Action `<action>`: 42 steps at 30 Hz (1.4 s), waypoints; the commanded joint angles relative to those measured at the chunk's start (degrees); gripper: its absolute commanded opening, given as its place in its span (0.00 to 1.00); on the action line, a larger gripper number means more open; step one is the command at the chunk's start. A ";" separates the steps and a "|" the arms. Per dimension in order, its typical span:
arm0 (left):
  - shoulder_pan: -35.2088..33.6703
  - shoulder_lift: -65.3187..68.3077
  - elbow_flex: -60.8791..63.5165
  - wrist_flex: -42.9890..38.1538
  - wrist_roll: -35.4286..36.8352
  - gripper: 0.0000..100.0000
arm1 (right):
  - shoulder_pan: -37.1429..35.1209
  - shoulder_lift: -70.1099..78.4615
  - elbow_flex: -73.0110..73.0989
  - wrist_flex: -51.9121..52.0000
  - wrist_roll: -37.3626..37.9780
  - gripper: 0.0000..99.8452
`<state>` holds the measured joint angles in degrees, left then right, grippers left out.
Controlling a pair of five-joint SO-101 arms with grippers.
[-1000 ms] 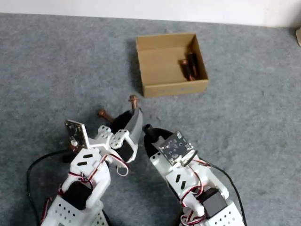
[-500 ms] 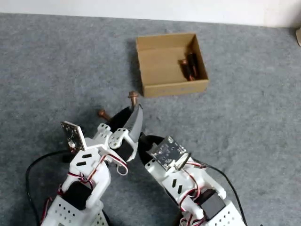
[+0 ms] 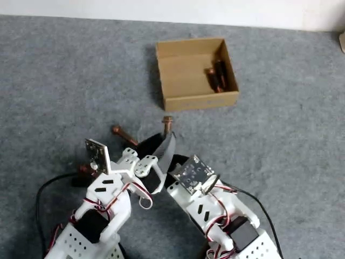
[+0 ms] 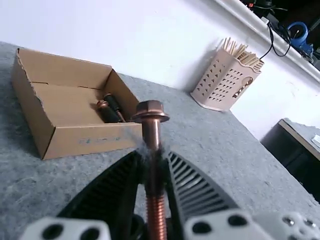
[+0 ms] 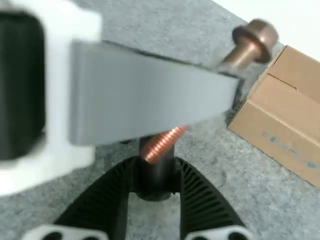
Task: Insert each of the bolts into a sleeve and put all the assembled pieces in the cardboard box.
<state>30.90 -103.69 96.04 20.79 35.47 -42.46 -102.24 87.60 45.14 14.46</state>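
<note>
Copper-coloured flanged bolt point(image 4: 152, 145) is pinched by left gripper point(image 4: 153, 157); dark cylindrical sleeve point(image 5: 156, 182) is clamped by right gripper point(image 5: 155, 165). Threads may be jammed by tilt.

1 box point(image 3: 200, 101), 2 assembled pieces point(image 3: 213, 79) point(image 3: 221, 70), 3 bolts point(image 3: 167, 124) point(image 3: 118, 130), 2 sleeves point(image 5: 156, 176)

One bolt point(image 3: 167, 122) is before the cardboard box point(image 3: 198, 101) (pieces point(image 3: 217, 76) inside).
</note>
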 commanded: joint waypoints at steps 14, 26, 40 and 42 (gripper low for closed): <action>-3.91 -0.84 1.10 1.58 -0.18 0.00 | 6.29 -0.13 -3.03 -0.22 0.44 0.00; -3.56 -0.84 1.01 -3.87 -7.82 0.00 | -2.33 -0.13 -3.12 3.65 0.53 0.00; -3.38 -0.75 1.01 0.70 -3.34 0.00 | -2.59 -0.13 -3.30 3.74 1.76 0.00; -3.38 -0.75 1.01 0.97 -3.34 0.00 | -2.59 -0.13 -3.30 3.65 3.08 0.00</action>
<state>27.56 -103.69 96.04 21.76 31.69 -44.40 -102.24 87.60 48.84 15.43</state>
